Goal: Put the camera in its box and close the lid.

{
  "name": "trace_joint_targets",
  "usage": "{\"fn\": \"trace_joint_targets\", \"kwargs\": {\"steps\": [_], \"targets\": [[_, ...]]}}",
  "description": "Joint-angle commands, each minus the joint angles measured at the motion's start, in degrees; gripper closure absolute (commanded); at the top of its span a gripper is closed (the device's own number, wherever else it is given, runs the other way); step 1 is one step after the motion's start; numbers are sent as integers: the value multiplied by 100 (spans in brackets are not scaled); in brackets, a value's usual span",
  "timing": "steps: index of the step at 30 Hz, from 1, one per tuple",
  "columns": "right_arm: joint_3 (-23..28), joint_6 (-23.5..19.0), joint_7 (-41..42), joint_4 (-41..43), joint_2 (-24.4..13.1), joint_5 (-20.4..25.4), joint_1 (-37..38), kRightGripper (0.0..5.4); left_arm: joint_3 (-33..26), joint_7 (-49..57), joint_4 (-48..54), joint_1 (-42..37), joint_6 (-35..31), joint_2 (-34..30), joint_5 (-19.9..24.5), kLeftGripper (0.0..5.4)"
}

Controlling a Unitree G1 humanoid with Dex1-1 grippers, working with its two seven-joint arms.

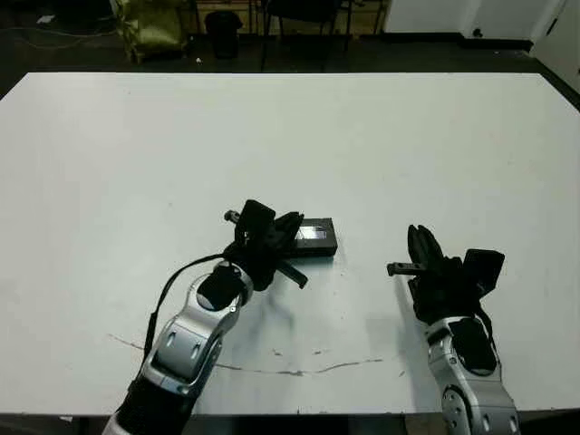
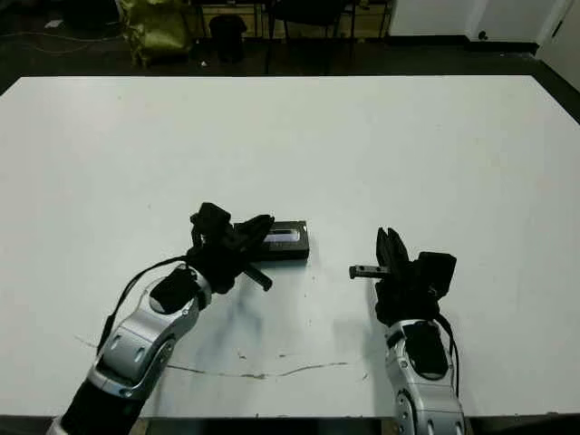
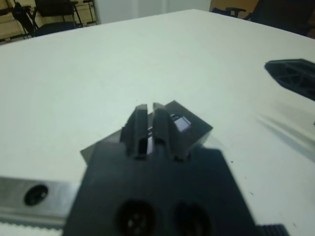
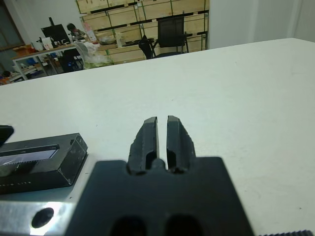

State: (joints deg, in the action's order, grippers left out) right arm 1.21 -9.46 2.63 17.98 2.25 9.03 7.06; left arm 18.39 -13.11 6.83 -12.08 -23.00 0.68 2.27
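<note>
The box (image 1: pixel 315 238) lies on the white table (image 1: pixel 290 136), somewhat nearer the robot's edge than the middle, with the lid (image 4: pixel 30 154) already seated on it, so the two read as one closed black block; the lid's pale stripe runs along its top. The camera cannot be seen in any view. The left gripper (image 1: pixel 288 227) is at the box's left end, its black body overlapping that end in the head views, and in the left wrist view its two fingers (image 3: pixel 138 124) stand pressed together with only a thin slit between them, their tips just above the lid's top near the stripe; whether they actually touch the lid cannot be told. The left arm slopes away from the box toward the robot's near-left edge of the table. To the right of the box, well apart from it and with bare table between, the right gripper (image 1: pixel 420 240) hovers with its fingers (image 4: pixel 147 138) drawn together too, holding nothing; the right wrist view looks past them over open table, with the box lying off to one side of them. On the near side of the box, toward the robot, a thin dark crack-like line (image 1: pixel 299 370) runs across the table surface. Beyond the far side of the table from the box, a dark floor with chairs (image 4: pixel 170 33) and wooden shelving (image 4: pixel 142 10) shows.
</note>
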Motion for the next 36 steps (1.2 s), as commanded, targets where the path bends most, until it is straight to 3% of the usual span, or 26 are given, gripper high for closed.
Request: {"fn": "trace_joint_targets", "kwargs": {"steps": [1,19,27,36], "targets": [[31,-34,-1,-57,-33,17,48,540,37,5,-247,-101,-40,70,-61,539],[40,-44,-32,-28,-23,2,66,540,136,-30,-1201,-379,-881,101,-164,539],[28,38,10,-84,-36,-8,69,540,105,26,-2076,-469,-651,7,-345,539],[25,35,19,-90,-38,-4,92,540,-1,-5,-2199,-441,-635,-20,-309,539]]}}
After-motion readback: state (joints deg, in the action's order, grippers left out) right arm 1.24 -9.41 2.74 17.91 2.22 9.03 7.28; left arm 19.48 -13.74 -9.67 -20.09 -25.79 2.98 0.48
